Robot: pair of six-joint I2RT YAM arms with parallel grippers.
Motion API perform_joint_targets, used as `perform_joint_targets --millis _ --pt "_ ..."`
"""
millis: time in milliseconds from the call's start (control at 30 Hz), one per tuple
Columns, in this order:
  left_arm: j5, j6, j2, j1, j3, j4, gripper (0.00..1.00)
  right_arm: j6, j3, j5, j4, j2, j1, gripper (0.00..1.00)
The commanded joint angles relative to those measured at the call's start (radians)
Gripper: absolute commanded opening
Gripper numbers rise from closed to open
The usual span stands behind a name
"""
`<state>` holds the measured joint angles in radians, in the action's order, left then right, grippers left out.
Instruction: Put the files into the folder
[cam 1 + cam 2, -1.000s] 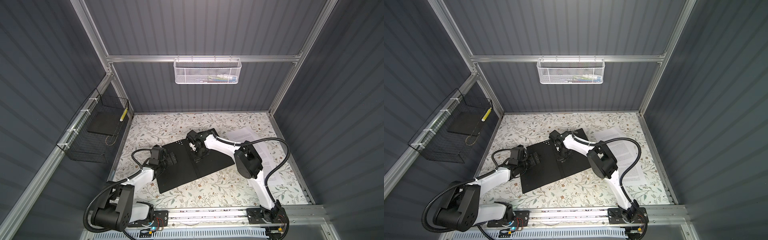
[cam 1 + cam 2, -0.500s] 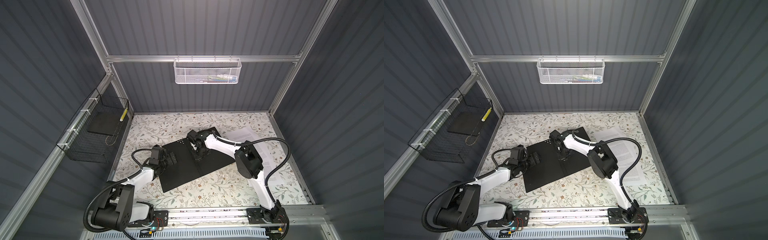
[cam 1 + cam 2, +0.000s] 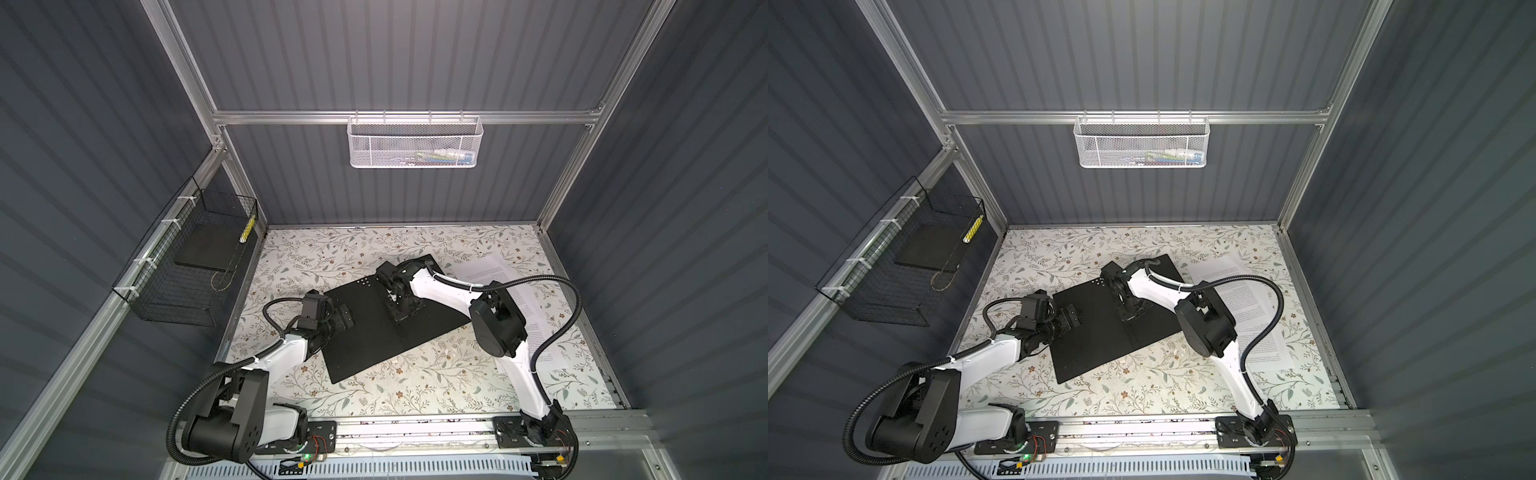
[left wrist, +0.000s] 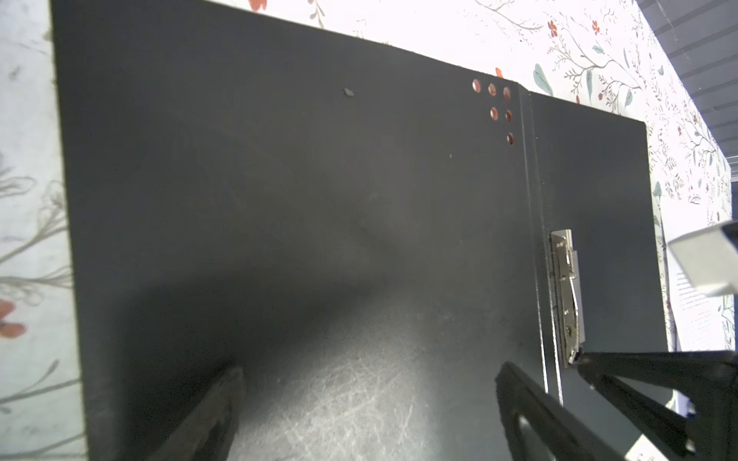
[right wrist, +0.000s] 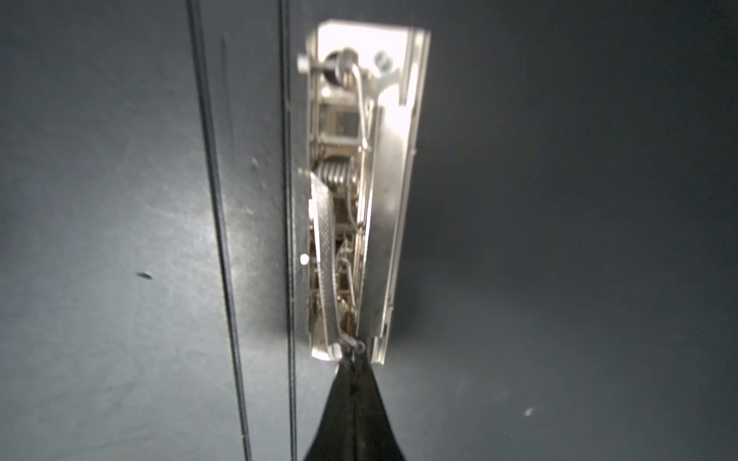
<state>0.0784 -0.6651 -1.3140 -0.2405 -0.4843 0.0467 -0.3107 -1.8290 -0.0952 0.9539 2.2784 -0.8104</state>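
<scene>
Folder [image 3: 365, 340] open flat at centre, black inside up. Files [image 3: 490, 272] beside it, right side. Right gripper [image 5: 353, 359] closed, tips at metal clip [image 5: 383, 159] end, maybe pinching wire, blurry. Left gripper [image 4: 367, 379] spread wide over left cover, empty.

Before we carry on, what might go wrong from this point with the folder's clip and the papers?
1. The shut right fingers touch only the lever tip of the metal clip; they may slip off and it could snap back.
2. The left fingers stand open over the folder; if they aren't pressing it, it might slide.
3. The files lie beneath the right arm, which could drag them.
</scene>
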Motion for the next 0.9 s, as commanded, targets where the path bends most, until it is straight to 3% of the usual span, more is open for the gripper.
perform_joint_targets --millis 0,300,367,433,733,867 --pt "-0.011 -0.005 -0.030 0.009 0.062 -0.185 1.00 0.002 0.076 -0.060 0.052 0.065 0.037 0.00" --pt "-0.010 -0.006 -0.033 0.008 0.059 -0.187 1.00 -0.006 0.081 0.030 -0.013 -0.081 0.055 0.00" --pt "-0.010 -0.008 -0.033 0.008 0.060 -0.188 1.00 -0.007 0.092 0.058 -0.041 -0.131 0.064 0.13" --pt "-0.009 -0.014 -0.031 0.009 0.061 -0.186 1.00 -0.007 0.114 0.093 -0.082 -0.188 0.076 0.16" --pt "0.071 0.001 -0.052 0.008 -0.077 -0.240 1.00 -0.055 0.374 0.523 -0.358 -0.380 0.125 0.19" --pt "0.081 0.018 -0.010 0.009 -0.134 -0.266 1.00 -0.109 0.476 0.650 -0.493 -0.374 0.131 0.12"
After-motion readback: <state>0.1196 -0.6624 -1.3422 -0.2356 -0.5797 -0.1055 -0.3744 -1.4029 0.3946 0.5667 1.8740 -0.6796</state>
